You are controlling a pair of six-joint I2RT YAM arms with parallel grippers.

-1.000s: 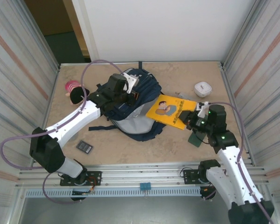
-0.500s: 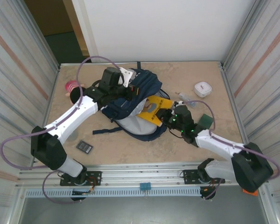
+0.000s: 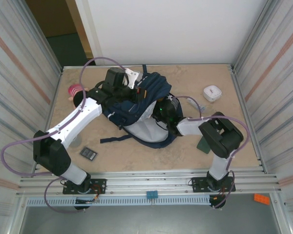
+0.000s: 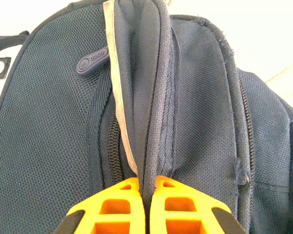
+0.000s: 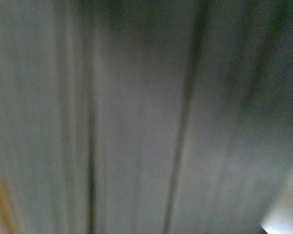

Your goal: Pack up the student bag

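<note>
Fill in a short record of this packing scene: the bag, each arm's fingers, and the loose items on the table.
bag: student bag, navy, lying in the centre, mouth open, pale grey lining showing
left fingers: orange, shut on a fold of the bag's rim
right arm: wrist inside the bag's mouth; fingers hidden, state unclear
loose items: white box far right; pink striped item far left; dark flat card near left

We log the student bag (image 3: 144, 119) lying in the middle of the table (image 3: 185, 156), with a soft toy (image 3: 77, 92) just beside its left, a small flat device (image 3: 88, 153) nearer us at front left, and a small case (image 3: 212, 92) well apart at far right.
</note>
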